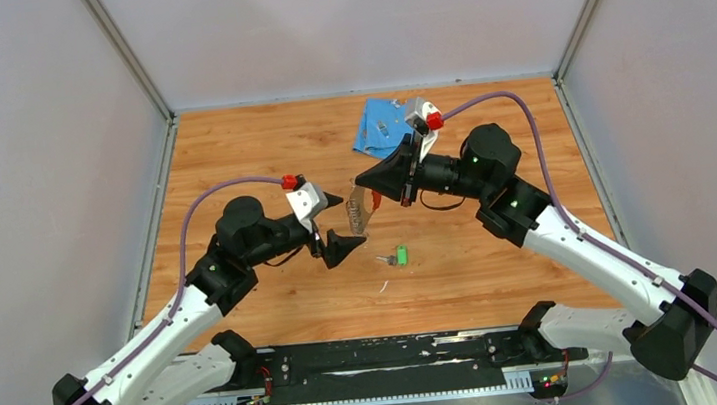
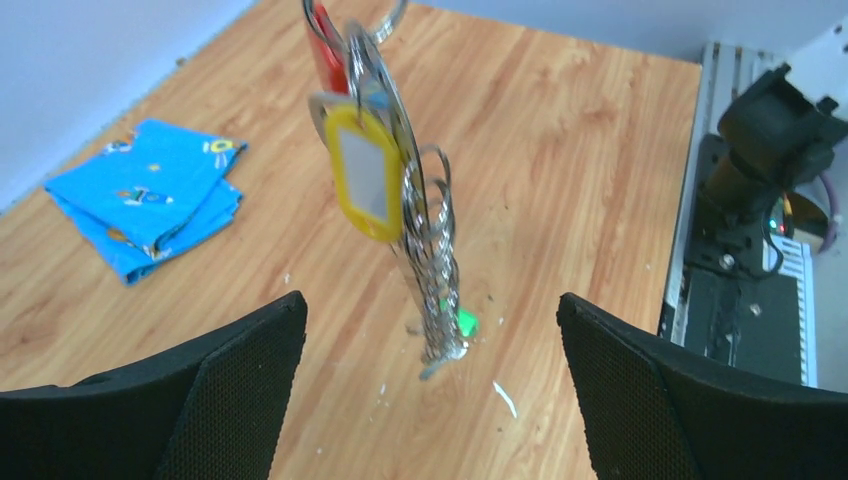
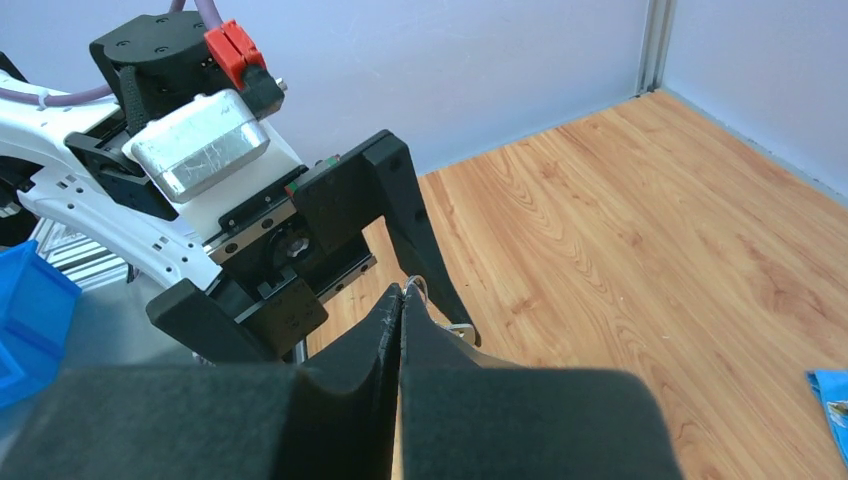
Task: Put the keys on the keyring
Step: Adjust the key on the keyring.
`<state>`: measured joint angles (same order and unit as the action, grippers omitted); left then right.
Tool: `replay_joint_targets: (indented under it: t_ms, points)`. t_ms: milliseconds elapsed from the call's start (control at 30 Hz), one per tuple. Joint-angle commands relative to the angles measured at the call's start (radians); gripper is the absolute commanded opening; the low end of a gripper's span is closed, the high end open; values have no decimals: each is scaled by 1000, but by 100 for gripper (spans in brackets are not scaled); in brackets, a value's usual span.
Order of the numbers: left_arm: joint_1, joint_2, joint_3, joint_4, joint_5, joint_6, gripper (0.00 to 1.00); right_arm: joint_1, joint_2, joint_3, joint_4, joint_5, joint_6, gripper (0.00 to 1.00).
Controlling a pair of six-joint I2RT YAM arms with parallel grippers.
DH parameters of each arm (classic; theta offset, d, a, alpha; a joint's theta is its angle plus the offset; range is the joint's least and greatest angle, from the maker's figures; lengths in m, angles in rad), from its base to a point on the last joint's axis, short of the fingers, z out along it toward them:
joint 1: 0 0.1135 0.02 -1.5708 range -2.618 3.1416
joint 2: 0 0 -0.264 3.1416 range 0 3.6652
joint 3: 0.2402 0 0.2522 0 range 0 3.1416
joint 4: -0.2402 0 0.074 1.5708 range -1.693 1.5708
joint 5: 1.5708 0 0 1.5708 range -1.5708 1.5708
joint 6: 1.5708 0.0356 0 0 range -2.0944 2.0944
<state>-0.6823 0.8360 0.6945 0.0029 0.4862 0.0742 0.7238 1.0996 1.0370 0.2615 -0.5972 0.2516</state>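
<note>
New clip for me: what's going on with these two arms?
The right gripper has its jaws shut on the keyring and holds it up above the table. The yellow-tagged key hangs among its rings. The left gripper has its jaws wide open on either side of the hanging keyring, touching nothing. The green-tagged key lies loose on the table, not yet on the ring. A folded blue cloth lies at the far side.

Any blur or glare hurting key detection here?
Top external: even light, sharp, but the green-tagged silver key is tiny. Left wrist: the hanging silver keyring bunch with yellow plastic tag smears at its lower end. Right wrist: its own shut black claw looms soft.
</note>
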Motion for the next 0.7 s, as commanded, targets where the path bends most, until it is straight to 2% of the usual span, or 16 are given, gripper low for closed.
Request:
replay_joint_targets:
  t_ms: [0,167,200,367,433,500,533,667]
  points:
    - [-13,46,16,144,-61,-69,94,-10,3,28,68,16,35,0]
    - [-17,82,-3,168,-99,-64,76,-9,-10,30,65,19,35,0]
    - [-17,81,-7,168,-103,-58,68,-10,-12,30,65,17,35,1]
    - [-5,60,-11,164,-92,-30,14,-10,-26,25,42,2,33,1]
    - [-1,45,-8,145,-74,20,0,-10,-38,22,24,-3,32,1]
    - [0,29,-4,113,-16,122,0,-10,-52,17,4,-17,37,1]
    - [0,21,-1,94,16,192,0,-10,-57,17,-7,-31,43,5]
    - [0,-21,10,-16,92,560,0,-11,-64,64,-154,-84,50,32]
